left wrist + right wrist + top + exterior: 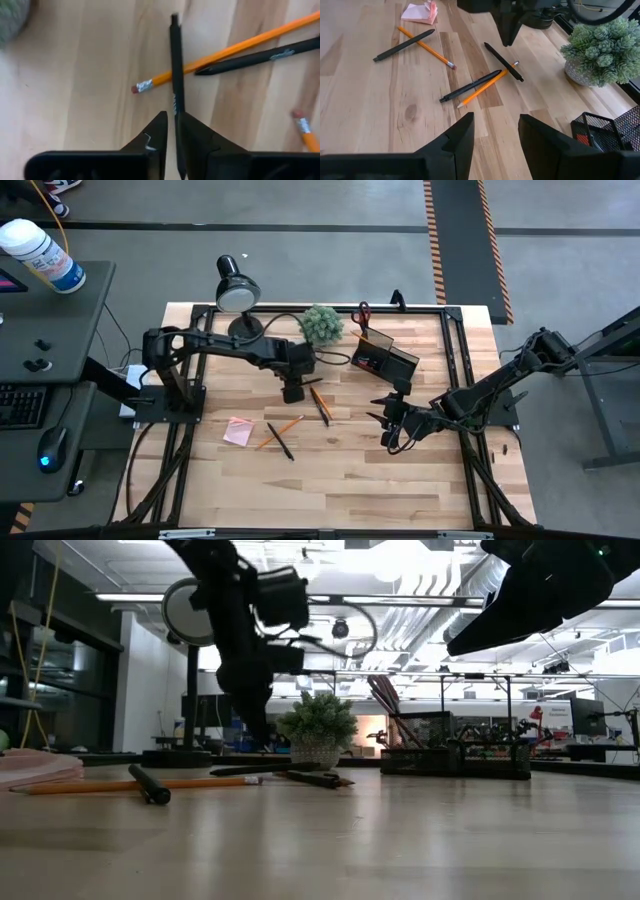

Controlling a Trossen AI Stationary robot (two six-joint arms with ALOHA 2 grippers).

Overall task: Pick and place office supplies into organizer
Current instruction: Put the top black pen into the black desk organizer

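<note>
A black pen (174,65) lies on the wooden table across an orange pencil (235,47), beside a second black pen (260,56). My left gripper (171,115) hovers over the first pen (504,62) with its fingers pointing down and a narrow gap between them. The pen shows through that gap. In the right wrist view the left gripper (509,42) ends above the pen, apart from it. My right gripper (496,117) is open and empty, right of the pens (388,425). The black mesh organizer (385,358) stands at the far middle, with red-handled scissors (362,312) sticking up from it.
Another pencil crossed by a black pen (280,435) and a pink sticky-note pad (238,430) lie left of centre. A green plant (321,323) and a black desk lamp (237,290) stand at the far edge. Bare wood lies along the near side.
</note>
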